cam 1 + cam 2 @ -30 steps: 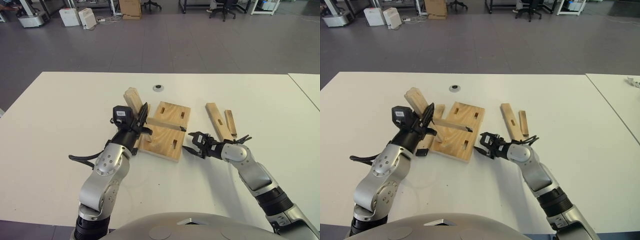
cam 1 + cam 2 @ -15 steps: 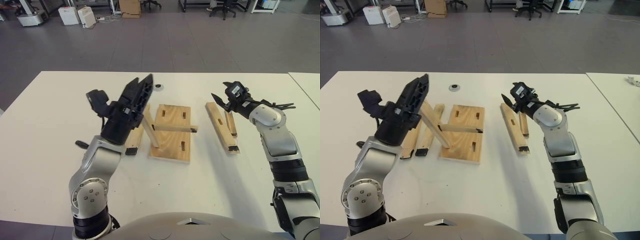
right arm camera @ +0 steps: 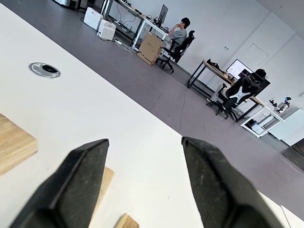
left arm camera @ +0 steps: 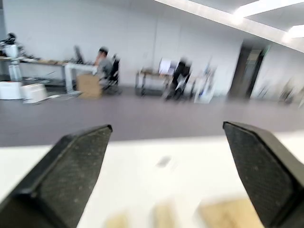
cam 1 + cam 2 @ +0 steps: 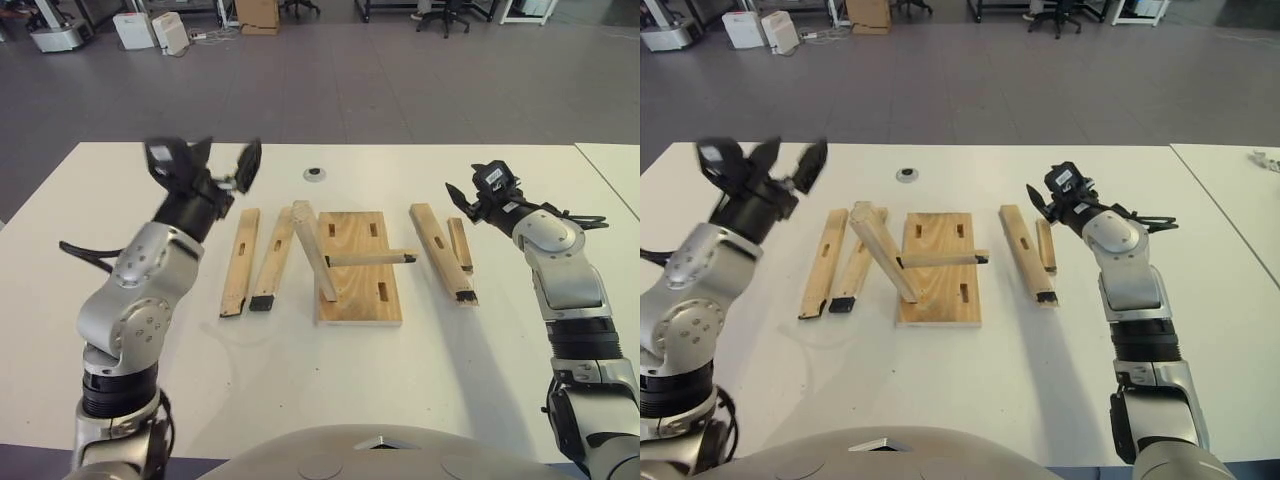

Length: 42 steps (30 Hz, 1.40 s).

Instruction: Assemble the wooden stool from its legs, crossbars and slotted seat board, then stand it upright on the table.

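Pale wooden slotted seat board (image 5: pixel 360 303) lies flat mid white worktop (image 5: pixel 500 380), w/ wooden leg (image 5: pixel 315 250) standing up from it + crossbar (image 5: pixel 372 258) jutting from leg above it. Left gripper (image 5: pixel 225 160) raised nr far-left edge, released, empty. Right gripper (image 5: pixel 463 188) nr far-right edge, likewise released.

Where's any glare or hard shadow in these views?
Left eye view: even light on the table, only faint shadows edging the seat board and loose legs, plus a broad soft one from the right arm. Left wrist view: ceiling lights blown out beyond the open left hand. Right wrist view: no glare.
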Available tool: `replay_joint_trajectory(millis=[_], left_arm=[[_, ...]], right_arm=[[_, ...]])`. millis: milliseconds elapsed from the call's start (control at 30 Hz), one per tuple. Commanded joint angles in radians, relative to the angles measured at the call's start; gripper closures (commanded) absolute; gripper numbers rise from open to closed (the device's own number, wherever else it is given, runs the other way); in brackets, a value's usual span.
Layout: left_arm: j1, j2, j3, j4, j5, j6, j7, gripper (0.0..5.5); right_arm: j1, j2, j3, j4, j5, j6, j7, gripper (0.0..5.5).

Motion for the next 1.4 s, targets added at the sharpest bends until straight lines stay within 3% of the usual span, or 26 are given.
replay_joint_trajectory(millis=[33, 133, 367, 500, 600, 700, 900, 1233, 1400], left_arm=[[0.084, 0.011, -0.179, 0.105, 0.125, 0.038, -0.115, 1.18], [0.075, -0.039, -0.218, 0.188, 0.172, 0.081, -0.128, 1.18], [0.123, -0.120, -0.209, 0.202, 0.223, 0.207, -0.099, 2.68], [0.127, -0.139, -0.203, 0.189, 0.275, 0.189, -0.102, 3.37], [0.055, -0.192, -0.133, 0.142, 0.276, 0.134, -0.084, 3.42], [-0.106, -0.239, -0.068, 0.076, 0.256, 0.045, -0.109, 3.42], [-0.290, -0.248, -0.085, 0.162, 0.256, -0.165, -0.323, 3.42], [-0.330, -0.237, -0.142, 0.237, 0.322, -0.350, -0.523, 3.42], [-0.338, -0.184, -0.158, 0.270, 0.364, -0.404, -0.621, 3.42]], right_arm=[[-0.015, 0.018, -0.004, 0.019, 0.005, -0.008, -0.021, 2.64], [-0.021, 0.032, 0.012, 0.034, -0.003, -0.012, -0.027, 2.64], [-0.017, 0.046, 0.029, 0.043, -0.011, -0.013, -0.035, 2.64], [-0.034, 0.062, 0.024, 0.040, 0.014, -0.001, -0.026, 2.64], [-0.088, 0.111, -0.030, 0.006, 0.155, 0.075, 0.027, 2.64], [-0.224, 0.192, -0.124, -0.046, 0.434, 0.233, 0.095, 2.64], [-0.493, 0.349, -0.257, 0.024, 0.809, 0.443, 0.040, 2.64], [-0.614, 0.403, -0.369, 0.131, 1.026, 0.536, -0.126, 2.64], [-0.586, 0.382, -0.359, 0.079, 1.089, 0.601, -0.145, 3.42]])
